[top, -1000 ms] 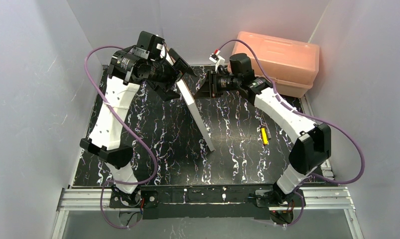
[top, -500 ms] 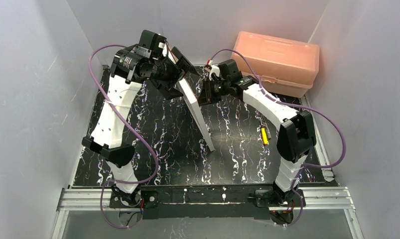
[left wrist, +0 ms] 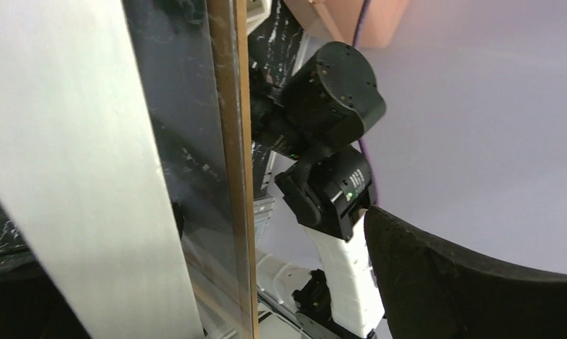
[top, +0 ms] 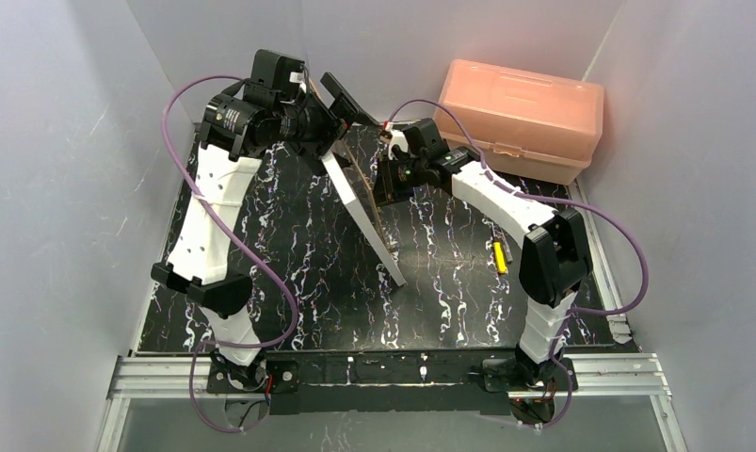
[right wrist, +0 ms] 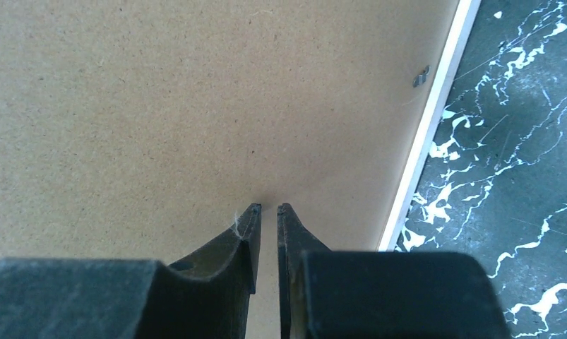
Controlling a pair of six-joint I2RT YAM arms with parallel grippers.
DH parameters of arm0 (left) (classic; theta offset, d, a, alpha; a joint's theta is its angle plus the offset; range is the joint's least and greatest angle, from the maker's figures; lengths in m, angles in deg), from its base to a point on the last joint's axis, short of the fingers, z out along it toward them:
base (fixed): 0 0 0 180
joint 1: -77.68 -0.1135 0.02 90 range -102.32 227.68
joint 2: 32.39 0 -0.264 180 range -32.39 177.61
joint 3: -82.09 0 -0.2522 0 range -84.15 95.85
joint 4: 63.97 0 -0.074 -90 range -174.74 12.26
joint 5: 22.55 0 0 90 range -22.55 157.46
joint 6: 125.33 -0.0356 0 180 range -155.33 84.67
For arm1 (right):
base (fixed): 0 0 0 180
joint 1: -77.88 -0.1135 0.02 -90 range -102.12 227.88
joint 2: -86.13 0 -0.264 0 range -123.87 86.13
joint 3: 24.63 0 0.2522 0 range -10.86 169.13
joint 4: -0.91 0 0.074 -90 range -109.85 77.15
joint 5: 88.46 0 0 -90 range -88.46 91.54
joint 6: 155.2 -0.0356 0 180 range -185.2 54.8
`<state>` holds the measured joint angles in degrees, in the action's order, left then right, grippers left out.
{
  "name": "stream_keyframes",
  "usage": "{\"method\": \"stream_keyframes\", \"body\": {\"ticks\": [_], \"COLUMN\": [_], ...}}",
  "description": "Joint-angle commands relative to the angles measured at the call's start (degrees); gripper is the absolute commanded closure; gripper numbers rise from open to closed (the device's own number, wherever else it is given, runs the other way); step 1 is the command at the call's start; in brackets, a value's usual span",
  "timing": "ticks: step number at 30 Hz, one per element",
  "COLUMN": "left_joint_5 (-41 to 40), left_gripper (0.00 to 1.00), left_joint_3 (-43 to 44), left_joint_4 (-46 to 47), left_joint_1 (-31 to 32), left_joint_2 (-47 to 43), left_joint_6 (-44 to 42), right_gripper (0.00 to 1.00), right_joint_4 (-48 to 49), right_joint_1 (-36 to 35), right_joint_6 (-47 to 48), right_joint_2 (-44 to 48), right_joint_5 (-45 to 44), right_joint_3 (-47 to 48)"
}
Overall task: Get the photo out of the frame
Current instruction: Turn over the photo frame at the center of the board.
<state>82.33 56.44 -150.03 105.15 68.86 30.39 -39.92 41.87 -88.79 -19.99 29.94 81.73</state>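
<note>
The large flat picture frame (top: 364, 217) with its narrow white border stands on edge, leaning, across the middle of the top view. Its lower corner rests on the black, white-veined worktop (top: 289, 254). The photo itself cannot be made out (only a dark glossy front and the plain brown backing board (right wrist: 195, 106) show). The right claw (right wrist: 268, 210), narrowed to a slit and gripping nothing, has its tips against that board. The left claw (top: 333, 115) is spread wide around the frame's upper end. A pink plastic box (top: 524, 108) sits upper right.
</note>
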Motion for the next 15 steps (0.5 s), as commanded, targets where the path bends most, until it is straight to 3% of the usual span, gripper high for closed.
{"method": "stream_keyframes", "body": {"ticks": [1, 8, 15], "left_joint_5": [5.1, 4.6, 5.8], "left_gripper": [0.05, 0.01, 0.01], "left_joint_3": [-0.2, 1.0, 5.0], "left_joint_4": [7.5, 6.3, 6.9], "left_joint_1": [0.0, -0.1, 1.3], "left_joint_2": [-2.2, -2.2, 4.5], "left_joint_6": [2.0, 5.3, 7.7], "right_gripper": [0.78, 0.77, 0.76], "right_joint_4": [0.6, 0.8, 1.4], "right_joint_1": [-0.4, 0.3, 3.7], "right_joint_6": [0.8, 1.3, 2.4], "right_joint_2": [-0.4, -0.8, -2.2], "right_joint_5": [0.0, -1.0, 0.0], "right_joint_3": [2.0, 1.8, 3.4]}}
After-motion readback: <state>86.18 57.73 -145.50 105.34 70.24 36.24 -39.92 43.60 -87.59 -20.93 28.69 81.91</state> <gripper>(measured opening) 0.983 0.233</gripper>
